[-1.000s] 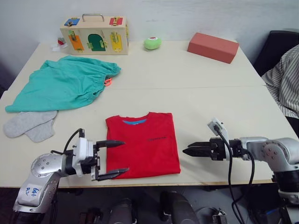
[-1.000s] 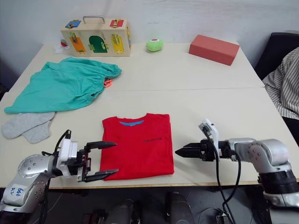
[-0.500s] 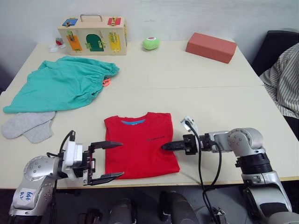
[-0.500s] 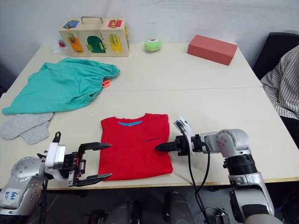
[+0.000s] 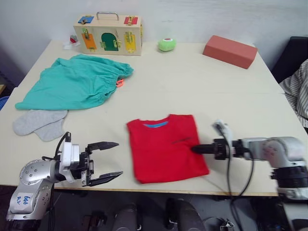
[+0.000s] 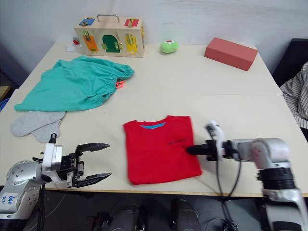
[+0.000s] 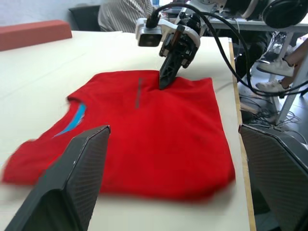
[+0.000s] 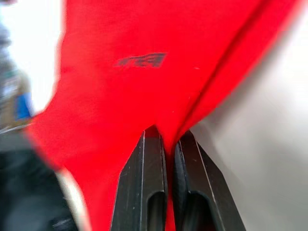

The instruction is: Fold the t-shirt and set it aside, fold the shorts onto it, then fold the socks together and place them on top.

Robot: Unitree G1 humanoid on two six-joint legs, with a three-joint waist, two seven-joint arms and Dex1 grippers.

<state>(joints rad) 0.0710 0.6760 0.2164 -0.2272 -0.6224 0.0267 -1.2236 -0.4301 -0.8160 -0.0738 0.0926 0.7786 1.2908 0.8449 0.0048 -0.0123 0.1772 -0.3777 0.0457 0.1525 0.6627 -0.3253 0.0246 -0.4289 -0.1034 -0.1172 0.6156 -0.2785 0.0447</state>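
The folded red t-shirt (image 5: 163,147) lies near the table's front edge. My right gripper (image 5: 195,149) is at its right edge, shut on a pinch of the red fabric (image 8: 166,130). My left gripper (image 5: 119,159) hovers open just left of the t-shirt, with nothing between its fingers (image 7: 86,163). The teal shorts (image 5: 74,86) lie spread at the back left, their orange drawstring showing at the waistband. In front of the shorts the two grey socks (image 5: 41,122) lie side by side, overlapping.
A wooden latch box (image 5: 108,33), a green ball (image 5: 167,44) and a salmon-red block (image 5: 230,51) stand along the table's far edge. A person in a striped shirt (image 5: 298,89) sits at the right. Bare table (image 5: 202,91) lies between the t-shirt and the far objects.
My right gripper moved left from beside the t-shirt to its right edge and shut on the fabric. The left gripper stayed open. The camera view has shifted.
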